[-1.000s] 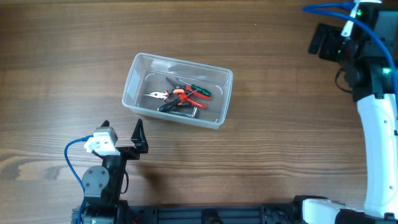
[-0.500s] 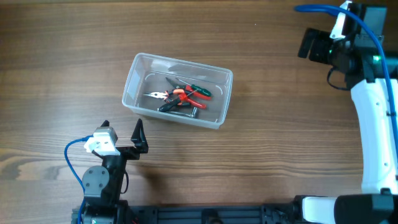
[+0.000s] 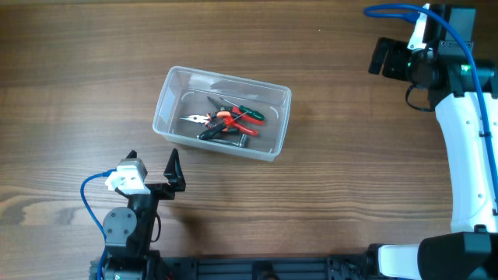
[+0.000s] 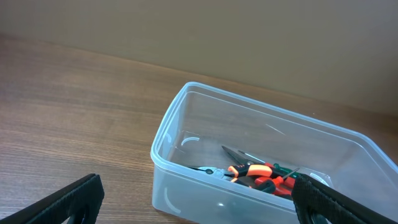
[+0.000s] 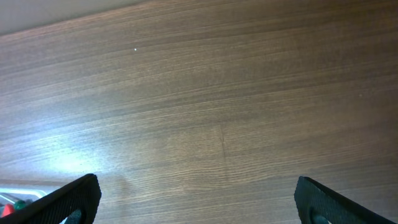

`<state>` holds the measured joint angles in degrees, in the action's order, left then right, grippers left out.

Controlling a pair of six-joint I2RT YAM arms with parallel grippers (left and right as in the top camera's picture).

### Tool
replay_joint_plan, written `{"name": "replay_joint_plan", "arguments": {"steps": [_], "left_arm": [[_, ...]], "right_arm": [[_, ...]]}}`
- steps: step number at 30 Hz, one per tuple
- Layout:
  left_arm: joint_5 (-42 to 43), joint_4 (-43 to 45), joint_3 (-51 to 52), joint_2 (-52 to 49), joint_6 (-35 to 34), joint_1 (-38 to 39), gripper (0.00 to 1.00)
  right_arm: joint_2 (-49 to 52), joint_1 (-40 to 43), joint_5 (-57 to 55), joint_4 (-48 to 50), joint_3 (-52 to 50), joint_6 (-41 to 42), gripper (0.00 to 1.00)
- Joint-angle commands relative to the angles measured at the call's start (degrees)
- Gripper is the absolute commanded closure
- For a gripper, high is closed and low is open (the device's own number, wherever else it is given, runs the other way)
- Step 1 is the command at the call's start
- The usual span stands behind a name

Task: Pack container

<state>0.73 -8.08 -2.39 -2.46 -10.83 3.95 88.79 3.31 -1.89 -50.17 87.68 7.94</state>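
Observation:
The clear plastic container [image 3: 162, 109] sits on the wood table left of centre. In it lie orange-handled pliers [image 3: 219, 118], a green-handled screwdriver [image 3: 251, 113], a red-handled tool and a dark tool. My left gripper [image 3: 153, 165] is open and empty, just in front of the container's near-left corner, apart from it. The left wrist view shows the container [image 4: 180, 194] between its open fingers [image 4: 68, 200], with the pliers [image 4: 249, 169] inside. My right gripper [image 3: 379, 57] is open and empty at the far right, well away from the container. A corner of the container [image 5: 18, 186] shows at the right wrist view's lower left.
The left arm's wrist [image 3: 124, 225] with its blue cable is at the front left edge. The right arm's white link [image 3: 471, 163] runs along the right side. Bare wood table [image 5: 205, 112] lies under the right gripper [image 5: 198, 190].
My right gripper has moved a little to the left at the far right of the table. The left arm, the container and the tools have not moved.

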Motion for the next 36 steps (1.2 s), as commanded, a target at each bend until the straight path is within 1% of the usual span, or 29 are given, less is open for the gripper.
{"name": "replay_joint_plan", "arguments": {"steps": [1,9,11,12,13,15,16,18,19,22,25,28,29,31,33,36], "left_arm": [[-0.2,0.0,0.2,0.1,-0.5,-0.3,0.00],[-0.2,0.0,0.2,0.1,-0.5,-0.3,0.00],[-0.2,0.0,0.2,0.1,-0.5,-0.3,0.00],[-0.2,0.0,0.3,0.1,-0.5,-0.3,0.00],[-0.2,0.0,0.2,0.1,-0.5,-0.3,0.00],[-0.2,0.0,0.3,0.1,-0.5,-0.3,0.00],[-0.2,0.0,0.2,0.1,-0.5,-0.3,0.00],[-0.2,0.0,0.2,0.1,-0.5,-0.3,0.00],[-0.2,0.0,0.2,0.1,-0.5,-0.3,0.00],[-0.2,0.0,0.2,0.1,-0.5,-0.3,0.00],[-0.2,0.0,0.3,0.1,-0.5,-0.3,0.00],[-0.2,0.0,0.3,0.1,-0.5,-0.3,0.00],[-0.2,0.0,0.2,0.1,-0.5,-0.3,0.00],[-0.2,0.0,0.2,0.1,-0.5,-0.3,0.00],[-0.2,0.0,0.2,0.1,-0.5,-0.3,0.00],[-0.2,0.0,0.2,0.1,-0.5,-0.3,0.00]], "right_arm": [[0.4,0.1,0.9,0.0,-0.3,1.1,0.00],[0.4,0.1,0.9,0.0,-0.3,1.0,0.00],[-0.5,0.2,-4.3,0.1,-0.3,-2.3,0.00],[-1.6,0.2,-9.1,0.0,-0.3,-5.7,0.00],[-2.4,0.2,-11.0,0.0,-0.3,-7.5,0.00],[-5.2,0.1,-11.8,0.0,-0.3,-10.8,0.00],[-6.9,0.1,-12.5,0.1,-0.3,-11.3,0.00],[-11.3,0.1,-18.5,0.0,-0.3,-11.4,0.00],[-12.9,0.1,-19.8,0.0,-0.3,-11.4,0.00],[-20.0,0.1,-20.4,0.0,-0.3,-11.6,0.00],[-26.3,0.1,-22.9,-0.1,-0.4,-14.5,0.00],[-33.6,0.1,-21.5,0.0,-0.9,-15.1,0.00],[-37.5,0.2,-18.7,0.0,-2.7,-15.0,0.00],[-41.7,0.5,-13.2,0.2,-6.1,-14.8,0.00],[-46.0,1.1,-8.3,1.7,-11.2,-11.8,0.00],[-52.5,1.7,-2.8,8.6,-22.6,-5.9,0.00]]}}
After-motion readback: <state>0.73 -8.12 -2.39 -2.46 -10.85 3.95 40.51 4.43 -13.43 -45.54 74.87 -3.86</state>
